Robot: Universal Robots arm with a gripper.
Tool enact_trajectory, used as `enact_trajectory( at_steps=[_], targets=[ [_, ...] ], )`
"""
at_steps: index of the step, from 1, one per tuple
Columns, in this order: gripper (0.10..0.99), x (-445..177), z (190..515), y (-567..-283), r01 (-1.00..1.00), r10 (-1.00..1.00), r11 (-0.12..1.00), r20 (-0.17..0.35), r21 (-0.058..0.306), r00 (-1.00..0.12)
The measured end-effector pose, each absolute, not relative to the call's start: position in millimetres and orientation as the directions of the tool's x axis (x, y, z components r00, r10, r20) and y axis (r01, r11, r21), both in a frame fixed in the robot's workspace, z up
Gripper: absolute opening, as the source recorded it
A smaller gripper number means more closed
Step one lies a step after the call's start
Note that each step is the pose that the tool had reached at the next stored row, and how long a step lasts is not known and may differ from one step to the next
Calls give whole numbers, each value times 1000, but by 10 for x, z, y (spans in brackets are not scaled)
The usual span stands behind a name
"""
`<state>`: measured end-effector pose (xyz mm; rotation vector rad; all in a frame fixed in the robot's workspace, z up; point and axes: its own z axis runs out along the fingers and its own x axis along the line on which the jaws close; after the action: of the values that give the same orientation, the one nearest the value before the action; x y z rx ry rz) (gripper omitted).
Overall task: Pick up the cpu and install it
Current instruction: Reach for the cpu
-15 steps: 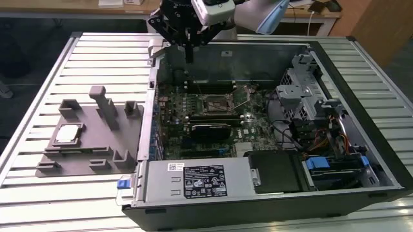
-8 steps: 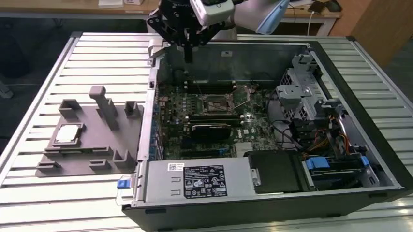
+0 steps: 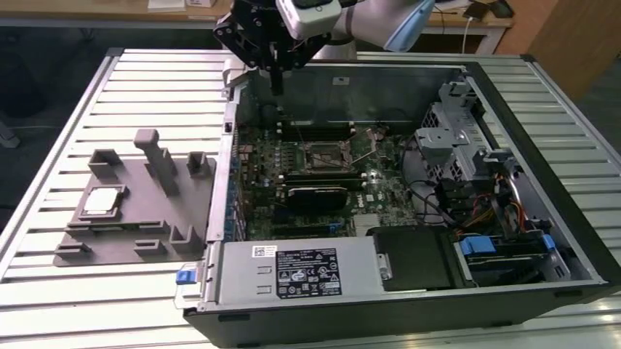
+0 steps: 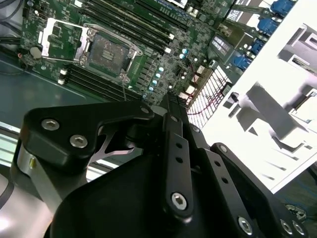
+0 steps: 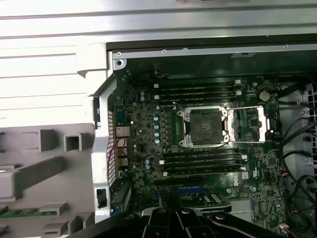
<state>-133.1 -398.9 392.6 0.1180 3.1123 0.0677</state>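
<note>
The cpu (image 3: 102,202), a small silver square with a pale rim, lies flat in a pocket of the grey holder (image 3: 145,229) at the exterior view's left, outside the computer case. My gripper (image 3: 276,86) hangs above the case's far left corner, well away from the cpu, its fingers pressed together with nothing between them. In the second wrist view the black fingers (image 4: 171,106) meet in a point over the motherboard. The empty socket (image 3: 325,154) (image 5: 204,126) (image 4: 106,49) sits mid-board with its metal lid (image 5: 250,124) swung open.
The open case (image 3: 223,131) has metal walls around the motherboard. Memory slots (image 5: 198,91) flank the socket. A drive cage (image 3: 456,138), cables and a power supply (image 3: 301,273) fill the case's right and near side. The holder carries upright posts (image 3: 155,160). Everything rests on a slatted metal table (image 3: 58,145).
</note>
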Motion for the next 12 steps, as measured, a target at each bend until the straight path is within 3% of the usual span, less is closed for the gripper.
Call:
enact_trajectory(
  at_steps=[12],
  targets=[
    [106,-1617,3898,-3989,75,76,996,-26,45,-997]
  ],
)
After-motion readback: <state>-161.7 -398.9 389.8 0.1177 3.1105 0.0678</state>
